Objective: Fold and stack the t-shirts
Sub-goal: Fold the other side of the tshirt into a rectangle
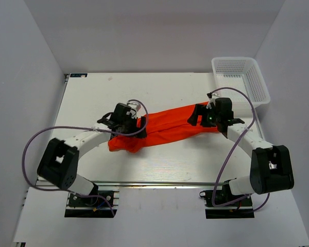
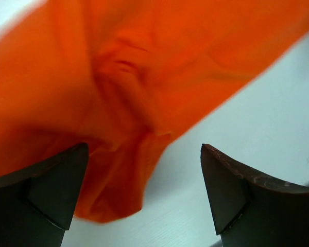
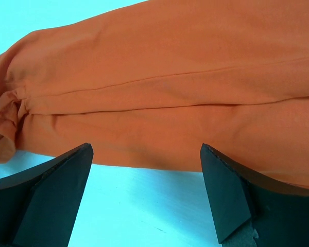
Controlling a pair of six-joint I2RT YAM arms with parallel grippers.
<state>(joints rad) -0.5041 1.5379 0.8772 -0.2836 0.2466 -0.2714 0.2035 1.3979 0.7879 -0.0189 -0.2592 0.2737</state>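
The orange-red t-shirt [image 1: 165,128] lies folded into a long band across the middle of the table, bunched at its left end. My left gripper [image 1: 127,121] is open over that left end; its wrist view shows rumpled cloth [image 2: 118,77] between and beyond the spread fingers. My right gripper [image 1: 201,117] is open over the right end; its wrist view shows the flat folded cloth [image 3: 165,98] with a seam line, its near edge just past the fingertips. Neither gripper holds anything.
A white mesh basket [image 1: 242,80] stands at the back right corner of the white table [image 1: 159,164]. Grey walls close in on the left, right and back. Purple cables loop from both arms.
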